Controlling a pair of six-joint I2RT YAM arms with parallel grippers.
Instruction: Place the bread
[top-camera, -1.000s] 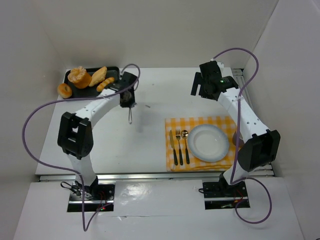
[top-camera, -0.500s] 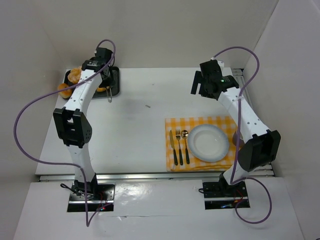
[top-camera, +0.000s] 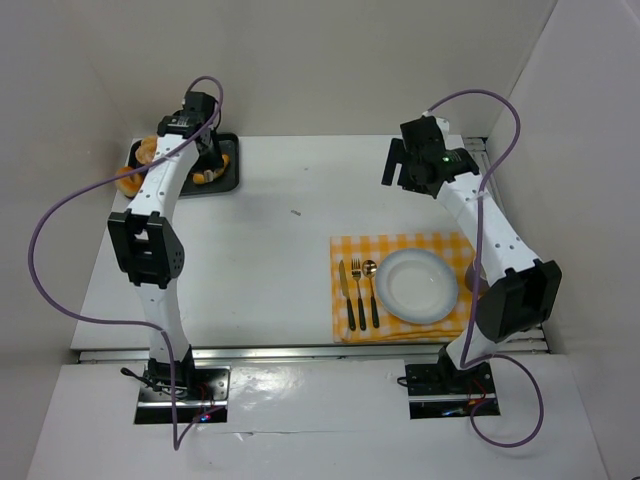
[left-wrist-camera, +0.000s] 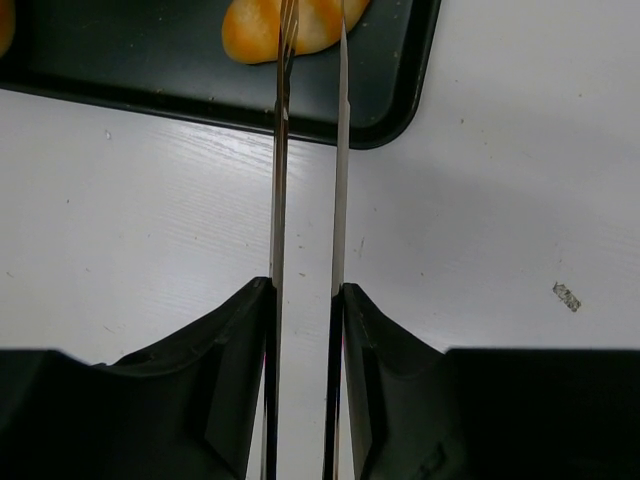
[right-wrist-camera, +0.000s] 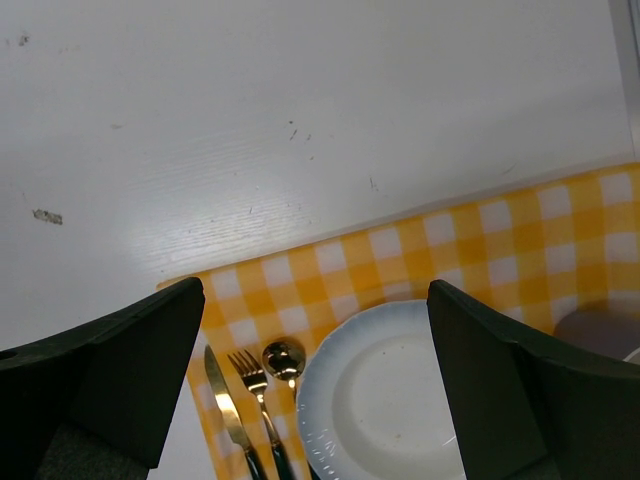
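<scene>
The left jaws are pressed from both sides onto a pair of metal tongs (left-wrist-camera: 340, 180). The two thin blades run parallel with a narrow gap between them. The right jaws are spread wide with nothing between them.

Landmark: black tray (left-wrist-camera: 405, 100), at the far left corner of the desk (left-wrist-camera: 500, 200).

- The tong blades cross the tray's near rim by its rounded right corner and pass over a golden bread roll (left-wrist-camera: 250, 30) lying inside the tray.
- The blade tips run off the top of the left wrist view. We cannot tell whether they touch the roll.
- In the top view, the left arm (top-camera: 160, 190) stretches over the tray and hides much of it.
- More bread (top-camera: 128, 180) shows at the tray's left edge. We cannot tell whether that piece lies inside the rim.
- A small dark speck (left-wrist-camera: 566, 296) sits on the desk to the right of the tray, apart from it.
- The right jaws hang above the bare desk well to the right of the tray, at about the same depth.
- A white plate (top-camera: 417, 285) rests on a yellow checked placemat (top-camera: 400, 245), well apart from the tray, to its right and nearer the arm bases. The plate holds no bread.
- A knife (top-camera: 345, 295), fork (top-camera: 358, 290) and spoon (top-camera: 371, 290) lie side by side on the placemat, on the side of the plate that faces the tray.
</scene>
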